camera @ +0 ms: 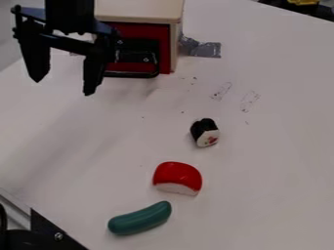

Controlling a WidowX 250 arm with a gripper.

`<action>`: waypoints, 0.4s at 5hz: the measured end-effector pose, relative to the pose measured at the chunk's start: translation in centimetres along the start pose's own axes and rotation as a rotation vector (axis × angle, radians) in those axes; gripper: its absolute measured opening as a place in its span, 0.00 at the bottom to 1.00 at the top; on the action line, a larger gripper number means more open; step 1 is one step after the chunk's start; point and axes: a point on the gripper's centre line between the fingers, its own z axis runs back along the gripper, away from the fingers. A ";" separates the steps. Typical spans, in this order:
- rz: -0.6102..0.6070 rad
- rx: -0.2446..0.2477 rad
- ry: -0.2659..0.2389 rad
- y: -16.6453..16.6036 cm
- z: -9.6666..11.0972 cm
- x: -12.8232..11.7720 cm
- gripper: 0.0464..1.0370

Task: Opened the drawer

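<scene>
Gripper [63,87] over the counter's far left part, tips apart, just left of the drawer handle as seen here. White counter [267,166] under all of it. Cream cabinet [138,10] toward the far left edge. Red-fronted drawer [147,31] is in the cabinet; right side looks flush with the frame, left side partly hidden by the gripper. Black handle [140,50] on its front. Green cucumber [140,218] lies at a slant toward the near edge. Red piece [177,177], white along the bottom, just beyond the cucumber, apart from it. Gray tape [207,49] by the cabinet's right side. Black-and-white sushi roll [205,133] near mid-counter, beyond the red piece.
</scene>
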 end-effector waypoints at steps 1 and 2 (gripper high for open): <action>0.018 0.033 0.043 0.0 -1.9 1.1 0.96; 0.076 0.061 0.042 0.1 -3.0 3.2 0.96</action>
